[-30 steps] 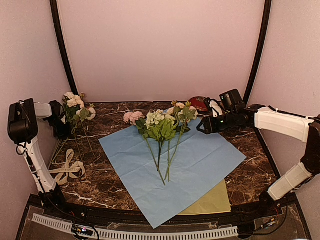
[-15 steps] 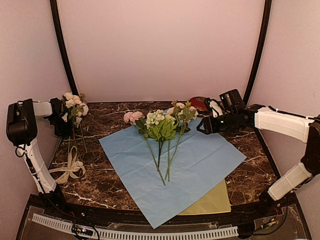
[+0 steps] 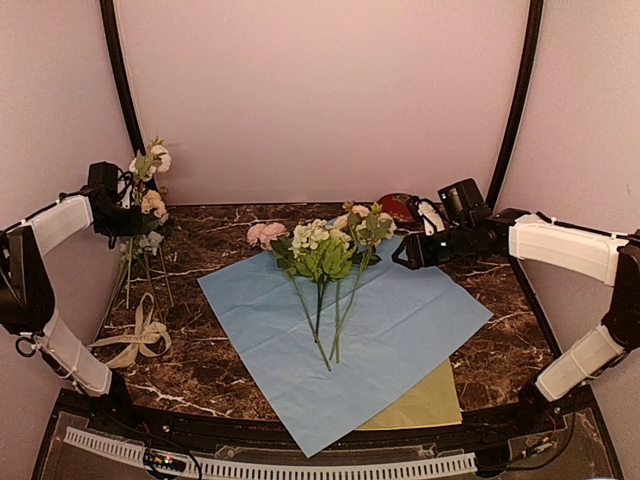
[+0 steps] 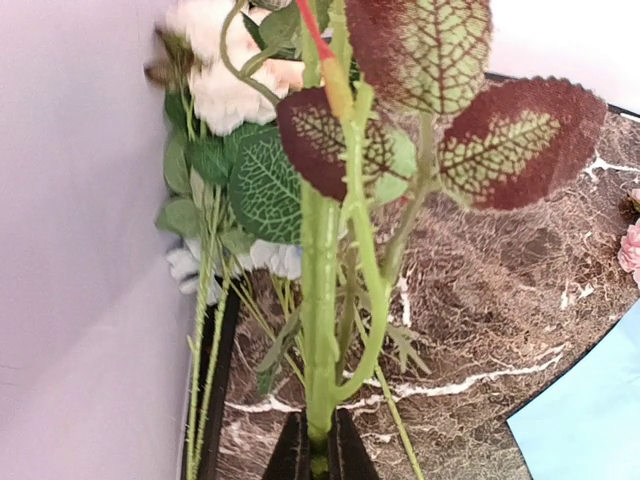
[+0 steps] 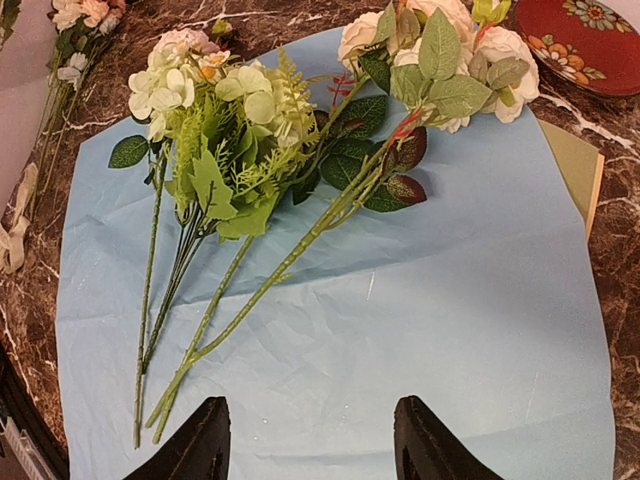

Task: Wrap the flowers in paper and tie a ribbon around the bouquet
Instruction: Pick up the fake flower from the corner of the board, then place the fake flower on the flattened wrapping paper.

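My left hand (image 4: pixel 318 455) is pinched tight on one thick green stem (image 4: pixel 320 300), which rises straight out from between my fingers. It carries red-and-green veined leaves (image 4: pixel 520 140) higher up. I hold it up at the far left corner, close to the wall. Other thin stems with cream blooms (image 4: pixel 225 85) sit just beside it on the wall side, but I cannot tell whether they touch my grip. My right hand (image 5: pixel 310 440) is parted about halfway with nothing between the fingers. It hovers over the far right part of the paper (image 3: pixel 400 320), which lies spread flat in the middle of the surface (image 3: pixel 220 370), its light blue face up. Several flowers (image 3: pixel 325 255) already lie on it, heads toward the far edge and their long stems fanning in toward the sheet's middle. One pink rose (image 3: pixel 265 233) rests just off the paper's far left edge. The ribbon (image 3: pixel 135 340) lies in loose loops on the surface at the left, well apart from the paper. A yellow-green sheet (image 3: pixel 430 400) pokes out from under the paper's near right side, and a red dish (image 5: pixel 590 40) sits beyond its far right corner.
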